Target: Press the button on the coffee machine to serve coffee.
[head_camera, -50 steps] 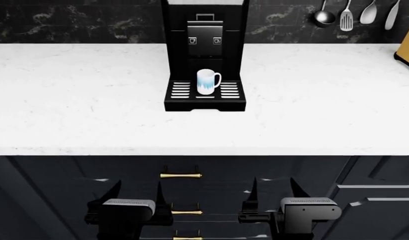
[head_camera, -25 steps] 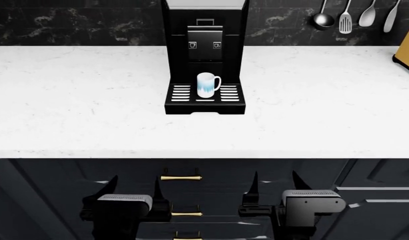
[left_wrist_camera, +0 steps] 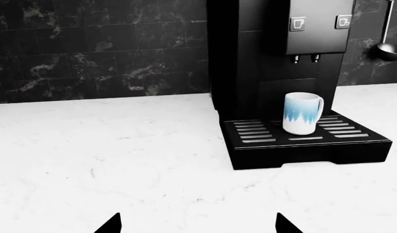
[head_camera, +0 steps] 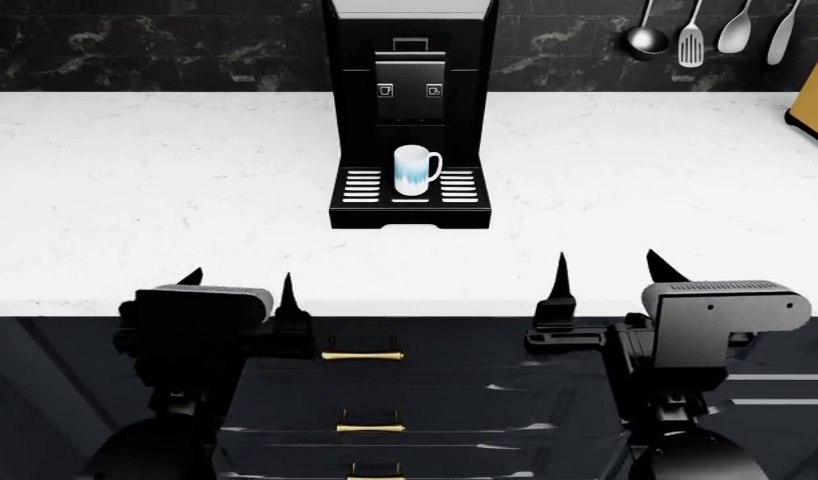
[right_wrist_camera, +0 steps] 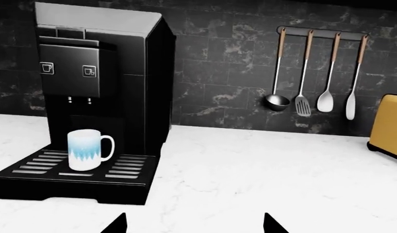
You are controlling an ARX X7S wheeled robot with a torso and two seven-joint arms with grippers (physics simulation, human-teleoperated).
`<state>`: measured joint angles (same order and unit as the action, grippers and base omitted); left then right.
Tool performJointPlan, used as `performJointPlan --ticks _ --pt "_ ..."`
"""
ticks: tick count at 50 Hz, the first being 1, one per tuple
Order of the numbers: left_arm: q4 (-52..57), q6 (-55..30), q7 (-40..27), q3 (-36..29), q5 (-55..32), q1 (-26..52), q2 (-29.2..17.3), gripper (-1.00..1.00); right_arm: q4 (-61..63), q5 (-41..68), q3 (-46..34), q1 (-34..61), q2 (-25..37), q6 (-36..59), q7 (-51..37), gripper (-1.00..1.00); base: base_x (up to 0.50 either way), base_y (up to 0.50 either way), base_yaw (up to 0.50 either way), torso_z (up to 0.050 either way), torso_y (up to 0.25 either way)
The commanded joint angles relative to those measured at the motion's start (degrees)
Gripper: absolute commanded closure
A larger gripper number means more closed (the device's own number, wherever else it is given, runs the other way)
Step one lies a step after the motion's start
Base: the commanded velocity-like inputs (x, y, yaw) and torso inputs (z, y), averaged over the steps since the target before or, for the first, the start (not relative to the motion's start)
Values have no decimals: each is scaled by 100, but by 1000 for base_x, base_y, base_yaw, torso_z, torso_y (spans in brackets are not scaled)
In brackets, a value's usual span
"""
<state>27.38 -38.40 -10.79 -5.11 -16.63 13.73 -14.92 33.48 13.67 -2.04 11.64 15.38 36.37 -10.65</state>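
Observation:
The black coffee machine [head_camera: 409, 110] stands at the back middle of the white counter, with two small square cup-icon buttons [head_camera: 385, 90] [head_camera: 435, 90] on its front panel. A white and blue mug [head_camera: 413, 169] stands on its slotted drip tray [head_camera: 362, 185]. The machine also shows in the left wrist view [left_wrist_camera: 276, 73] and the right wrist view [right_wrist_camera: 101, 87]. My left gripper [head_camera: 238, 285] and right gripper [head_camera: 607, 272] are open and empty at the counter's front edge, far from the machine.
Several utensils [head_camera: 689, 35] hang on the black tiled wall at the back right. A yellow toaster [head_camera: 816, 105] sits at the right edge of the counter [head_camera: 142, 200]. Dark drawers with brass handles [head_camera: 361, 355] lie below the counter.
Both arms have risen from in front of the drawers up to the counter's front edge. The head view has held steady over the last half second.

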Motion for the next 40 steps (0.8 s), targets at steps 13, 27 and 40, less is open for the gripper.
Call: performJointPlan --ticks 13,27,40 --pt "-226 -385 -3 261 -140 393 -237 -100 321 225 442 107 368 480 53 -100 36 0 0 0 0" --pt "-329 -274 -31 231 -116 346 -248 -100 287 162 420 43 435 429 2 -100 235 0 0 0 0" --pt "-396 -206 -20 207 -119 332 -288 -100 269 181 426 -10 449 389 -17 -100 312 3 0 0 0"
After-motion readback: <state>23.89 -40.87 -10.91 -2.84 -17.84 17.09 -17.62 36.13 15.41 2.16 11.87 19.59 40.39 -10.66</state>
